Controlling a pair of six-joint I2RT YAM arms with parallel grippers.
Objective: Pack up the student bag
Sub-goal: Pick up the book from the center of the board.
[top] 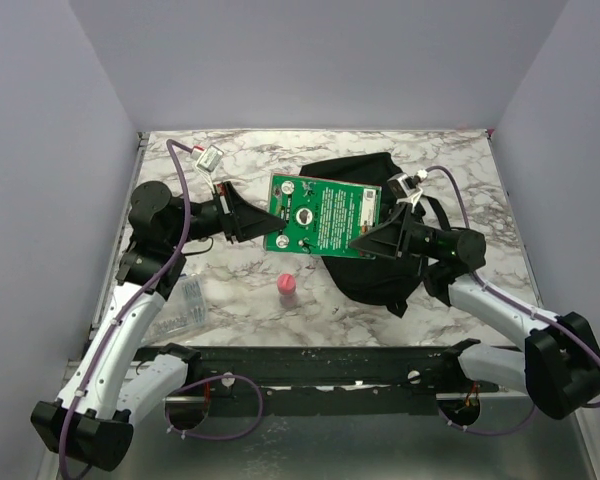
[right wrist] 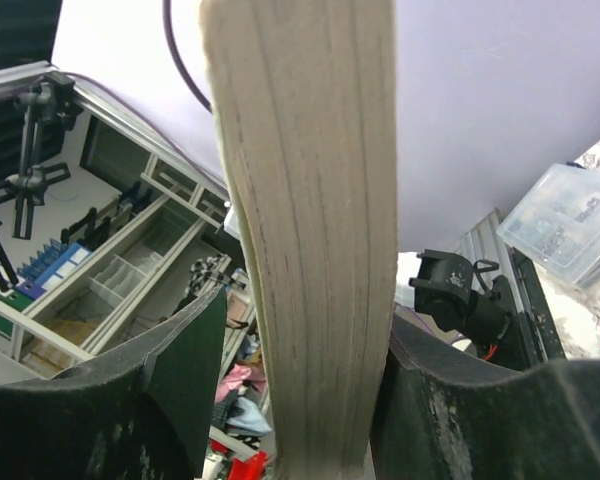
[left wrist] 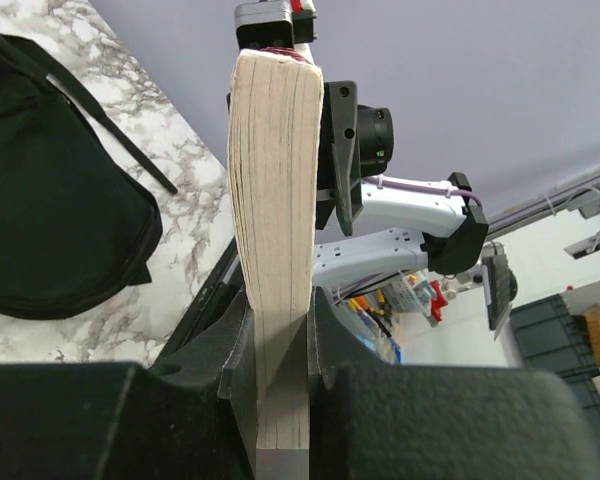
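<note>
Desk (top: 240,290): marbled top, carrying everything below.
Student bag (top: 375,280): black fabric, slumped right of centre and partly under the book. Judged light and limp, likely to collapse; best taken by a strap or the rim of its opening.
Book (top: 320,215): thick, green-covered, stiff and probably weighty, held above the bag.
Left end effector (top: 265,222): clamped on the book's left edge.
Right end effector (top: 365,240): part open around the opposite edge.
Clear box (top: 185,305), pink bottle (top: 287,289): on the desk, apart from the bag.

A table top of white marble pattern with grey veins (top: 240,290) stands between plain pale lilac walls (top: 320,60) on three sides, under soft, even light. A black metal rail (top: 320,365) runs along its near edge. Beyond the table, the wrist views show white shelving with small compartments (right wrist: 110,275) and dark plastic crates (left wrist: 565,340).
</note>
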